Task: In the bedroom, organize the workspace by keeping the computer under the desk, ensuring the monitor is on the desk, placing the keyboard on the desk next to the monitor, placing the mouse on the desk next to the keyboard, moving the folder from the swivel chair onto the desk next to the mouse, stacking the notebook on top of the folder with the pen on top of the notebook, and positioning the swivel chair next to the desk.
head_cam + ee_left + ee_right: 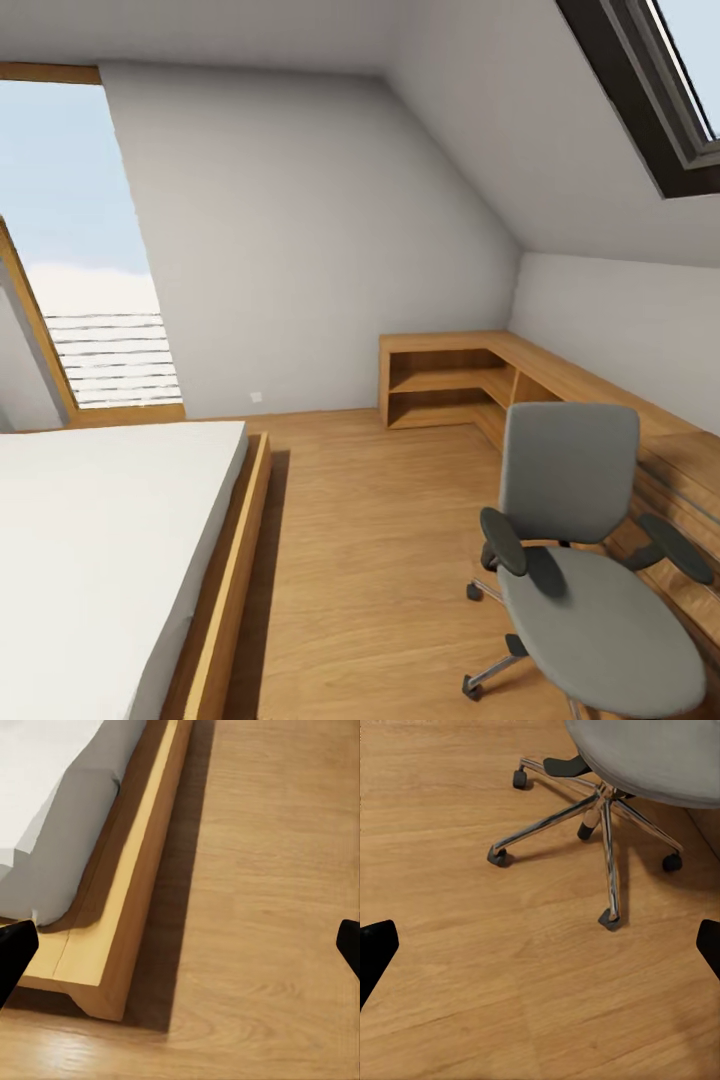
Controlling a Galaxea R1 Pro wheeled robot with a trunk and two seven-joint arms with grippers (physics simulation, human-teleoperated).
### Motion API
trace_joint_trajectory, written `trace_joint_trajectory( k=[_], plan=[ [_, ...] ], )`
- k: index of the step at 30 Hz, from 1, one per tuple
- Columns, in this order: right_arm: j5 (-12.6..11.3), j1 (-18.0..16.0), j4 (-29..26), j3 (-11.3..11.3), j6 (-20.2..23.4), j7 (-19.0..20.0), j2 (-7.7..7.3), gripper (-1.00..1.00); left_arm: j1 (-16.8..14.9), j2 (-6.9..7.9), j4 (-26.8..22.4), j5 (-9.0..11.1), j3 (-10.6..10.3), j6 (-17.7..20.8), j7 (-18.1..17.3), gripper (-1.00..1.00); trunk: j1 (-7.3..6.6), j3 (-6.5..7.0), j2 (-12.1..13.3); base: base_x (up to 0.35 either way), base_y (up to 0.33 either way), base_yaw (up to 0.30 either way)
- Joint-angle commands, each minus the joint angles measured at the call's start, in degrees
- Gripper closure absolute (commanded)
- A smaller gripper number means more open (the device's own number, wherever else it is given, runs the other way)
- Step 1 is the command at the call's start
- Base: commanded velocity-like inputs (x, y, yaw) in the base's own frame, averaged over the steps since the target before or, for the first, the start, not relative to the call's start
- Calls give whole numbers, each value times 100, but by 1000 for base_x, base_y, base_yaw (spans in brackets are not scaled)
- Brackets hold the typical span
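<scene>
The swivel chair (590,560) stands at the lower right of the head view, grey with black armrests, its seat bare. Its metal five-legged base (604,810) on casters and the seat's edge show in the right wrist view. My right gripper (540,949) hangs open over the wood floor just short of that base. My left gripper (180,949) is open too, above the floor beside the bed frame's corner (97,975). Neither holds anything. The desk, computer, monitor, keyboard, mouse, folder, notebook and pen are out of view.
A low bed (100,540) with a white mattress and wooden frame (225,600) fills the left. A wooden shelf unit (450,380) sits in the far corner and runs along the right wall behind the chair. A strip of wood floor (370,560) lies between bed and chair.
</scene>
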Motion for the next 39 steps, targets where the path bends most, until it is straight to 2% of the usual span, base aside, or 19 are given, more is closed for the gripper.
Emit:
trace_joint_trajectory(
  k=[1,3,6,13,15,18,23,30,35,39],
  plan=[
    [0,-2,-18,48,-1,-55,-6,-100,1,2,-112,20,-44,73,56,-100,1,-8,-5,0,0,30],
    [6,-2,-65,47,-2,-56,-14,-100,1,-2,-317,6,-41,327,69,-100,1,-8,-5,0,0,22],
    [13,-8,-171,46,-3,-56,-26,-100,-5,-2,-659,-7,-41,924,108,-100,1,-9,-5,0,0,13],
    [15,-94,-420,45,49,-81,-107,-100,-116,-11,-1547,-23,-40,2762,218,-100,1,-9,-5,0,0,5],
    [13,-271,-477,45,115,-91,-126,-100,-202,-18,-1909,-26,-39,3343,232,-100,1,-9,-5,0,0,1],
    [10,-551,-510,45,219,-96,-132,-100,-310,-47,-2167,-27,-38,3723,242,-100,1,-10,-5,0,0,0],
    [6,-1054,-545,45,540,-99,-136,-100,-549,-110,-2361,-27,-37,4072,248,-100,1,-10,-5,0,0,0],
    [-47,-1537,-564,42,873,-68,-141,-100,-697,-140,-2293,-22,-40,4181,244,-100,1,-10,-5,0,0,0],
    [-191,-1640,-557,42,920,-30,-137,-100,-724,-124,-2020,-22,-31,4038,247,-100,1,-10,-5,0,0,0],
    [-283,-1673,-535,40,925,-7,-145,-100,-733,-62,-1850,-15,-17,3720,252,-100,1,-10,-5,34,0,0]
  ],
)
